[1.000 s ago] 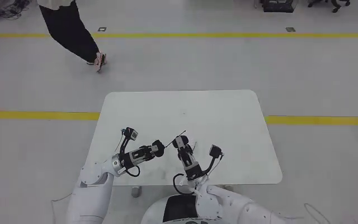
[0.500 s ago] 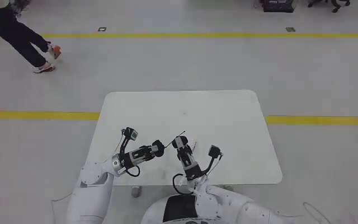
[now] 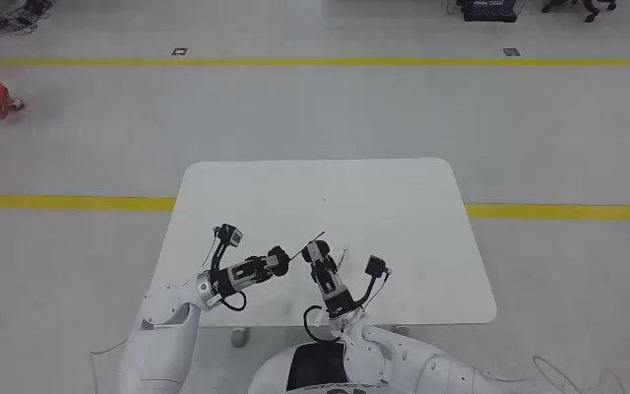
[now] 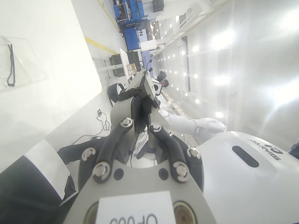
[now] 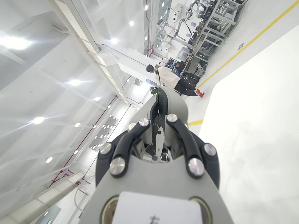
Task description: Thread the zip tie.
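Both claws, the left gripper (image 3: 280,261) and the right gripper (image 3: 313,250), sit almost tip to tip, clamped on the thin black plastic zip tie (image 3: 321,236) above the white table (image 3: 394,197), its long axis slanting from left past right, away from the robot.

White round-cornered table (image 3: 394,207) on a pale floor (image 3: 295,118) with yellow lines (image 3: 295,62).
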Action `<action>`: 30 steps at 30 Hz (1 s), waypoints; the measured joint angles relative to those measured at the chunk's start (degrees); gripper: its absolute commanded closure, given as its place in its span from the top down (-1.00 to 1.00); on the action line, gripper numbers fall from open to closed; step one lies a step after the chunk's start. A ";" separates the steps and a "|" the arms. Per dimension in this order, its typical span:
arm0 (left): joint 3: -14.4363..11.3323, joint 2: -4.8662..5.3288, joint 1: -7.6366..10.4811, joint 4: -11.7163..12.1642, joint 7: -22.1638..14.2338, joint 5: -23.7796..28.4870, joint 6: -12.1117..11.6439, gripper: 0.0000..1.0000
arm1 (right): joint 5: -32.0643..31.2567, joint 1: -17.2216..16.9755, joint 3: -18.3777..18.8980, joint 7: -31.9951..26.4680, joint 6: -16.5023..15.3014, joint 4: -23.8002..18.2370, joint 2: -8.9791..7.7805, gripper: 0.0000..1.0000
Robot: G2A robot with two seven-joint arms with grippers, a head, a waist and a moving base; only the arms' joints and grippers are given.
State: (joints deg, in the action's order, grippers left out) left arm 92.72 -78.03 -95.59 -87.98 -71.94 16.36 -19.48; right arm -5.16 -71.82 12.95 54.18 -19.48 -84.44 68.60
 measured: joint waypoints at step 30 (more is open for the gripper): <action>0.00 0.00 0.00 0.00 0.00 0.00 0.00 -1.00 | 0.43 -2.94 4.42 -5.23 0.00 -2.19 0.46 -1.00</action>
State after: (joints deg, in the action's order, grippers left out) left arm 92.72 -78.03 -95.59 -87.98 -71.94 16.36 -19.48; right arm -4.73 -74.76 17.37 48.95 -19.48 -86.63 69.06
